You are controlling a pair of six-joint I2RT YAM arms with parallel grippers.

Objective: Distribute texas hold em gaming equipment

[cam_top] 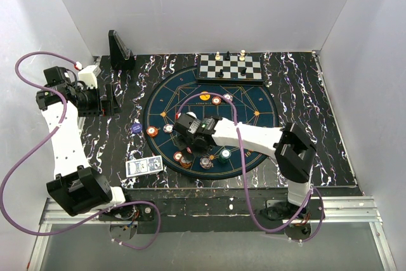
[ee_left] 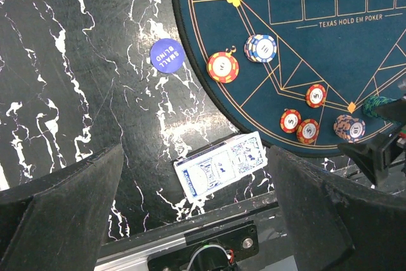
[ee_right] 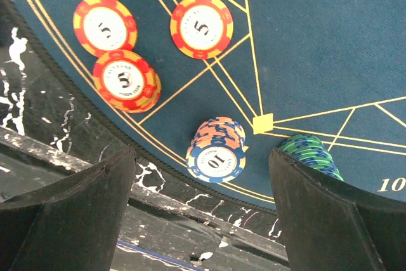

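Observation:
A blue-backed card deck (ee_left: 219,164) lies on the black marbled table left of the round mat, also in the top view (cam_top: 144,166). A blue "small blind" disc (ee_left: 166,54) lies farther back. Red-yellow "5" chips (ee_right: 201,25), an orange-blue "10" stack (ee_right: 216,150) and a green stack (ee_right: 311,155) sit on the mat's near edge. More chips (cam_top: 216,100) and a yellow disc (cam_top: 205,97) lie at the mat's far side. My right gripper (ee_right: 202,157) is open above the "10" stack. My left gripper (ee_left: 195,153) is open, empty, high above the table's left side.
A chessboard (cam_top: 229,66) with pieces sits at the back, overlapping the round dark-blue mat (cam_top: 254,103). A black stand (cam_top: 119,49) is at the back left. The table's front edge and metal rail (ee_left: 209,245) run just near of the deck.

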